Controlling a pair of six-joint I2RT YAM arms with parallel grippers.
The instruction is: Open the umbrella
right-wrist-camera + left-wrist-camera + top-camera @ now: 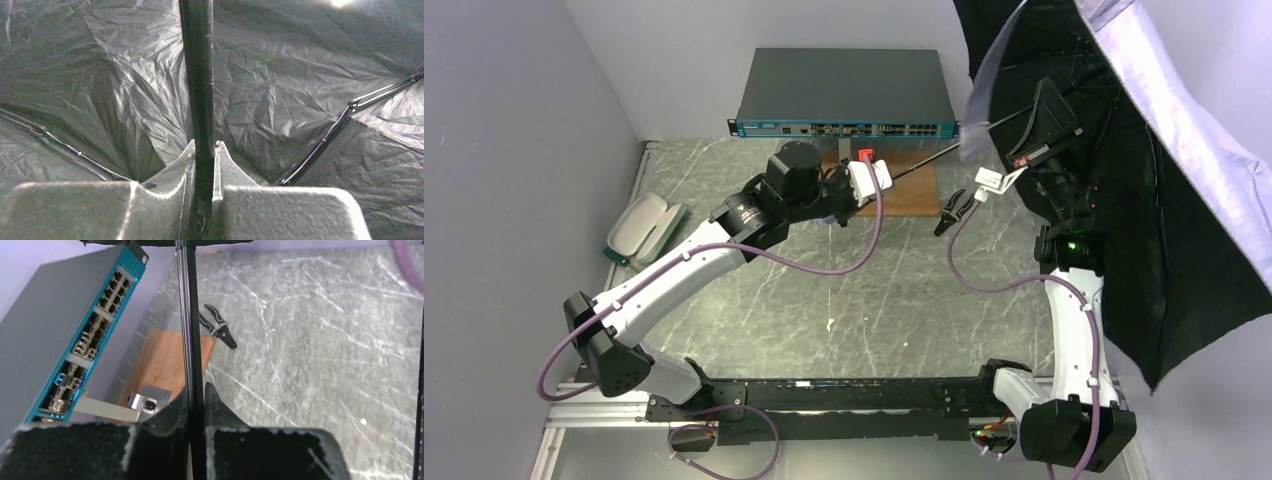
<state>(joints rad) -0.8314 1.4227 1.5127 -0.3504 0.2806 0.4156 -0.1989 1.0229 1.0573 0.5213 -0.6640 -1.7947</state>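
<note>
A pale oval case lies on the bench, far left of the wooden board. A grey network switch sits behind the board. Over the board's left part, the left pincer is clamped on the thin dark shaft of the umbrella. Black pliers lie just right of the board. Further right, the right pincer is closed around the same shaft. The umbrella is open, its black lining spread well right of the board and raised off the bench.

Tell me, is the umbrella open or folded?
Open. The umbrella is spread wide on the right; up close its black lining is stretched over extended ribs.
</note>
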